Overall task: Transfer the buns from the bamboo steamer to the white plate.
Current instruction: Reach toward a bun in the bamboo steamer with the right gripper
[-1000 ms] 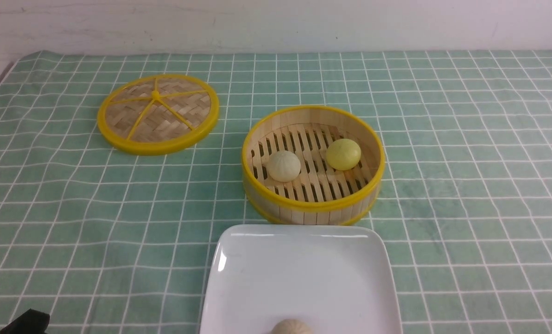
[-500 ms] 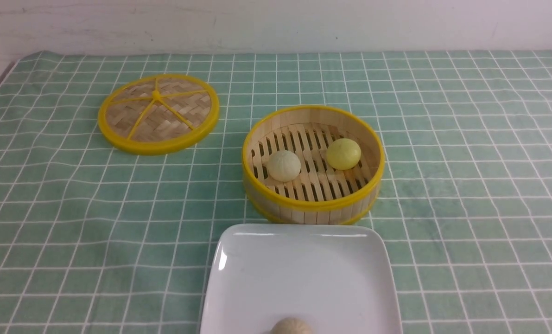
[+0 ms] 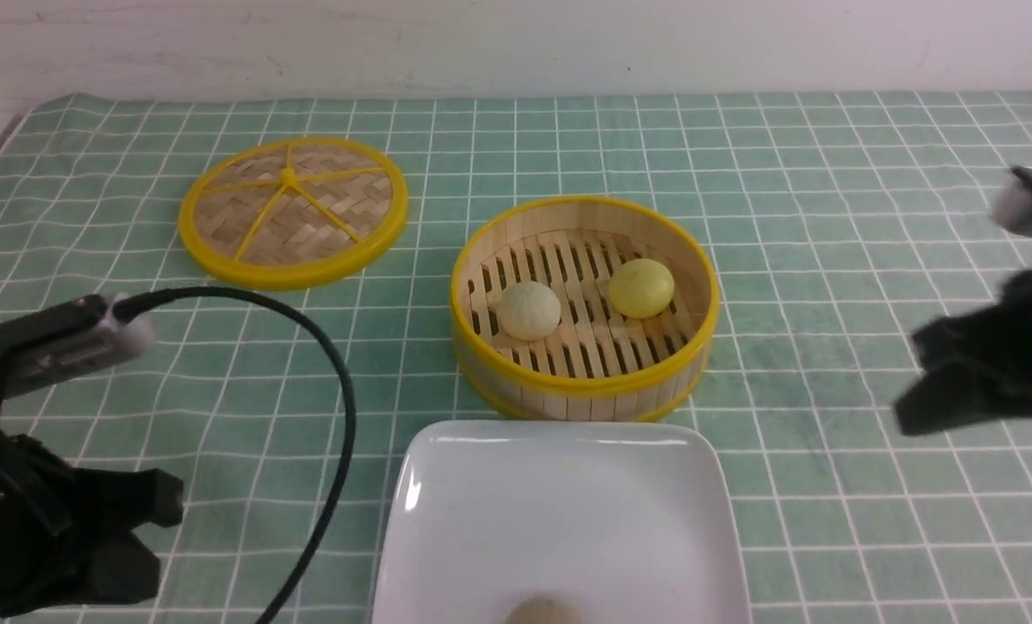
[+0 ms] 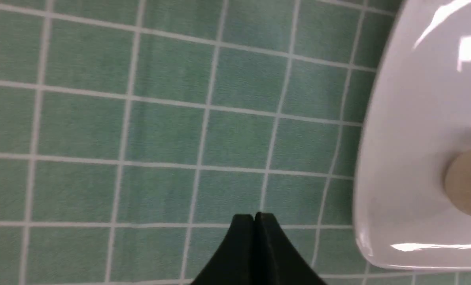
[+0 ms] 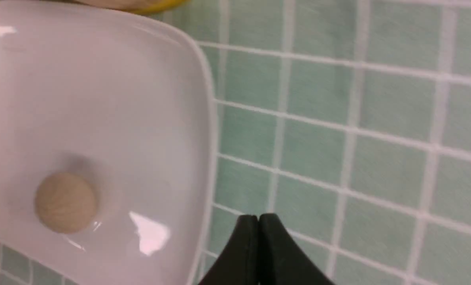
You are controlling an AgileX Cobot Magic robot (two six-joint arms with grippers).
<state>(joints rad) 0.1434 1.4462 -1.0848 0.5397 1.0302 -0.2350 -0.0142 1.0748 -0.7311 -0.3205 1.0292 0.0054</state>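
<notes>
The bamboo steamer (image 3: 481, 347) stands mid-table and holds two buns: a cream-white bun (image 3: 529, 310) on its left side and a pale yellow bun (image 3: 642, 288) on its right. In front of it lies the white plate (image 3: 567, 494) (image 4: 409, 118) (image 5: 101, 79), carrying a browner beige bun (image 3: 541, 612) (image 4: 466, 182) (image 5: 66, 202) near its front edge. My left gripper (image 4: 254, 217) is shut and empty over the cloth left of the plate. Shut and empty too, my right gripper (image 5: 258, 217) hangs over the cloth right of the plate.
The flat woven steamer lid (image 3: 294, 211) with yellow rim lies at the back left. A green checked cloth (image 3: 827, 217) covers the table. The left arm's black cable (image 3: 342, 416) arcs above the cloth left of the plate. A pale wall runs behind the table.
Both arms have come into the front view, the left at the lower left and the right at the right edge. Steamer, buns, plate and lid have stayed put.
</notes>
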